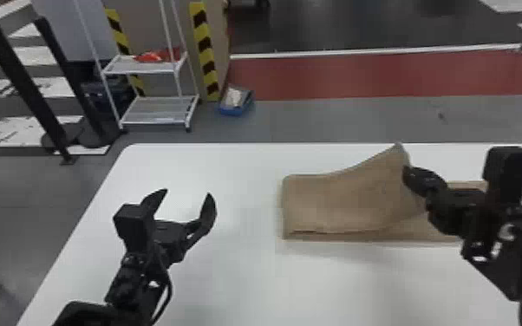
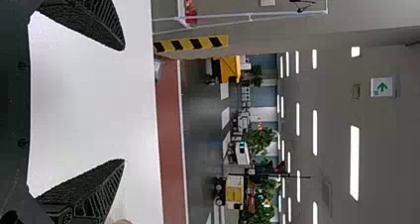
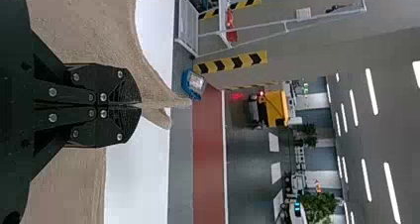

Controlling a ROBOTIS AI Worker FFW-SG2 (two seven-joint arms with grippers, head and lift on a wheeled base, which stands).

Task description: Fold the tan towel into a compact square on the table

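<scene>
On the white table [image 1: 230,281], toward the robot's right, lay the tan towel [image 1: 338,203], partly folded, its raised flap pinched by the right gripper [image 1: 408,173]. Left gripper [image 1: 187,194] hung over the table's left side, fingers spread wide.

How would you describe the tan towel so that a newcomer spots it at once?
Find the big white table, then look towards the robot's right side. There lies the tan towel, partly folded over, one part raised to a peak in the black right hand. Its soft, sandy cloth sets it apart from that hard hand and the smooth tabletop.
</scene>
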